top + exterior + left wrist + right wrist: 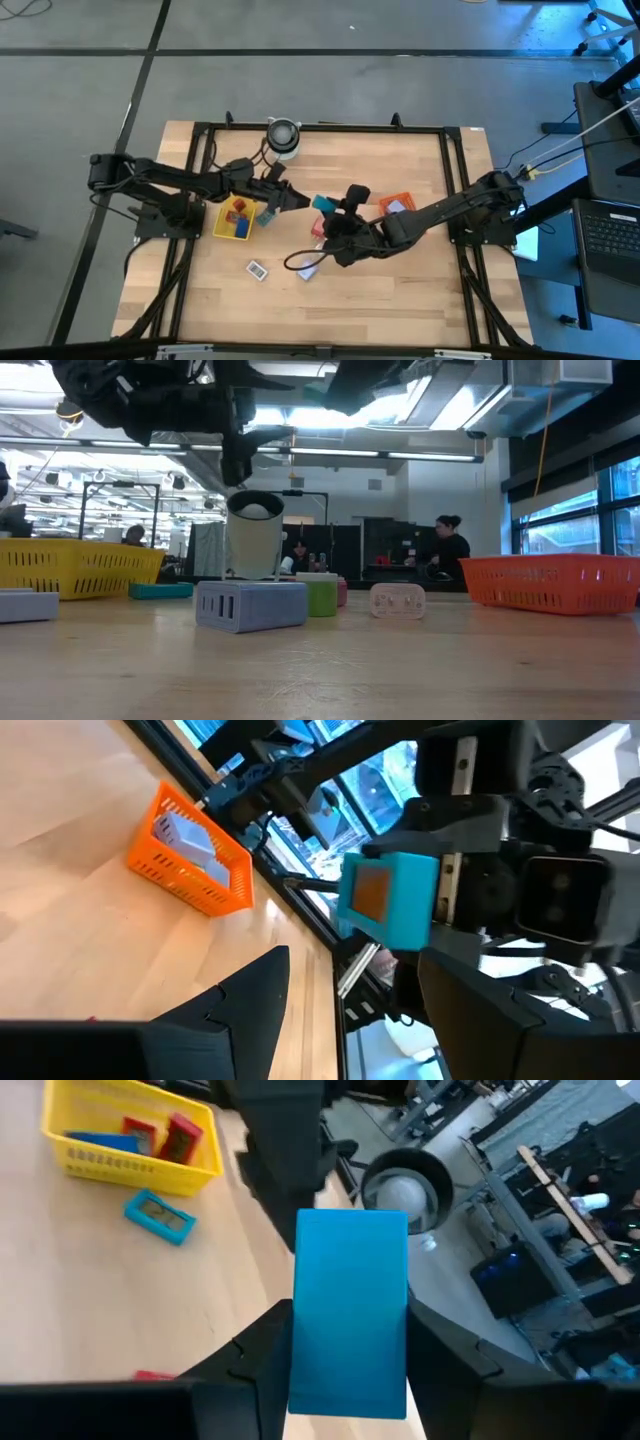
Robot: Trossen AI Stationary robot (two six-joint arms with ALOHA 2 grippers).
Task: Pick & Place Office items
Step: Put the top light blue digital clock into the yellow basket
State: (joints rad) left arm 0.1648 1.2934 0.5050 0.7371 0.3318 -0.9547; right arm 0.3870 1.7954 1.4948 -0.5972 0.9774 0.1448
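My right gripper [332, 208] hangs over the table's middle, shut on a teal block [350, 1310] that also shows in the left wrist view [388, 900]. My left gripper [296, 198] stands open just left of it, facing the block, with nothing between its fingers [245, 1005]. The yellow tray [233, 218] holds red and blue pieces. A second teal piece [268, 213] lies flat beside that tray. A lavender block [250, 605], a green one [322, 596] and a white one [398, 600] rest on the tabletop. My right gripper pinches the teal block between its two fingers, by the two long sides [300, 1355] at its near end. The fingers come slanting down from the table's right and lie along the block. The block sticks out ahead of the fingertips, lifted clear of the table.
The orange tray [397, 205] with a white piece stands just right of the right gripper. A round grey-white cylinder [283, 135] stands at the far edge. A small white piece [257, 269] and another [308, 270] lie nearer the front. A black frame [320, 127] rims the table.
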